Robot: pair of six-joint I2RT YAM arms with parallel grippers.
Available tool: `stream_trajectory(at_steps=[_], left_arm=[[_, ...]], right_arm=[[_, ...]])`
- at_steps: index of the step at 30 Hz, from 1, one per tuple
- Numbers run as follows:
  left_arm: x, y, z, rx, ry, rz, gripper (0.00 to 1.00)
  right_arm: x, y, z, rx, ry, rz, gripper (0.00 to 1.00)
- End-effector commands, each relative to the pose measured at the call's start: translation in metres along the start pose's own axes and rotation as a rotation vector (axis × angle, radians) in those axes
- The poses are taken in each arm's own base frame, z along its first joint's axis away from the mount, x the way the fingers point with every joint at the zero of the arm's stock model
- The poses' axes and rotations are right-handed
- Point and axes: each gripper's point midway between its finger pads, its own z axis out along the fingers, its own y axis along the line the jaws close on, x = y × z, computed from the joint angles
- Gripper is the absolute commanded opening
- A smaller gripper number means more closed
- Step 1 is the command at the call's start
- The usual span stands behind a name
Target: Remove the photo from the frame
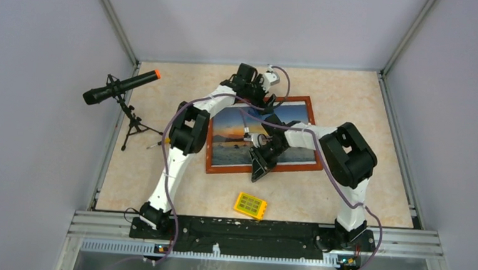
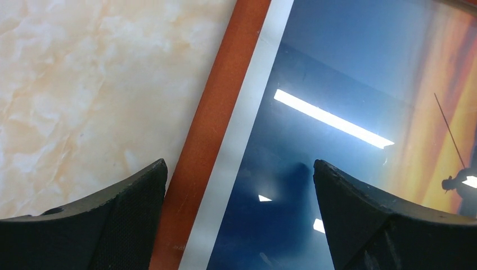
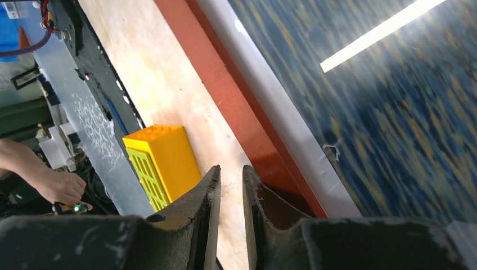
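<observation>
Left fingers (image 2: pixel 118 225) spread wide astride the reddish-brown wooden picture frame (image 2: pixel 216 124), right fingers (image 3: pixel 188 225) barely parted and empty: best slip those under its near rim to tip it

Frame (image 1: pixel 209 147) laid flat at centre of table (image 1: pixel 351 104), photo (image 1: pixel 230 141) seated in it, face up. Block (image 1: pixel 250 205) placed below frame, lower centre, near but apart. Tripod (image 1: pixel 132 121) set at upper left, left of frame. L gripper (image 1: pixel 265 102) positioned over frame's upper edge, R gripper (image 1: pixel 260 171) at lower edge.
</observation>
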Motion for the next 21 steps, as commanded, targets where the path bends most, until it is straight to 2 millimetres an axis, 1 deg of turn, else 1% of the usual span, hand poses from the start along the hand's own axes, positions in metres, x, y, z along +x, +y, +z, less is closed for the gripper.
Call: stream_trajectory(at_steps=[1,3,5,8,11,12,14,17,19,21], left_arm=[[0.022,-0.108,0.014,0.323,0.119,-0.144,0.99],[0.017,-0.105,0.013,0.295,0.119,-0.135,0.99],[0.006,-0.094,0.008,0.247,0.102,-0.132,0.99],[-0.021,-0.072,-0.009,0.178,0.044,-0.133,0.99],[-0.057,-0.05,-0.03,0.111,-0.008,-0.104,0.99],[-0.069,-0.043,-0.039,0.085,-0.028,-0.093,0.99],[-0.099,-0.035,-0.062,0.047,-0.08,-0.066,0.99],[-0.135,-0.027,-0.097,-0.03,-0.139,-0.04,0.99],[-0.148,-0.021,-0.12,-0.096,-0.152,-0.03,0.99],[-0.15,-0.026,-0.142,-0.115,-0.145,-0.014,0.99]], right_arm=[[-0.084,-0.027,-0.002,0.179,-0.252,-0.241,0.23],[-0.089,-0.024,-0.003,0.18,-0.254,-0.249,0.25],[-0.093,-0.019,-0.013,0.194,-0.263,-0.278,0.28],[-0.098,-0.006,-0.035,0.236,-0.29,-0.351,0.33],[-0.103,0.013,-0.062,0.265,-0.318,-0.419,0.42],[-0.103,0.021,-0.072,0.266,-0.329,-0.439,0.46],[-0.103,0.036,-0.09,0.264,-0.36,-0.469,0.54],[-0.095,0.051,-0.115,0.26,-0.398,-0.488,0.61],[-0.088,0.054,-0.132,0.262,-0.427,-0.467,0.65],[-0.081,0.046,-0.152,0.29,-0.465,-0.423,0.66]])
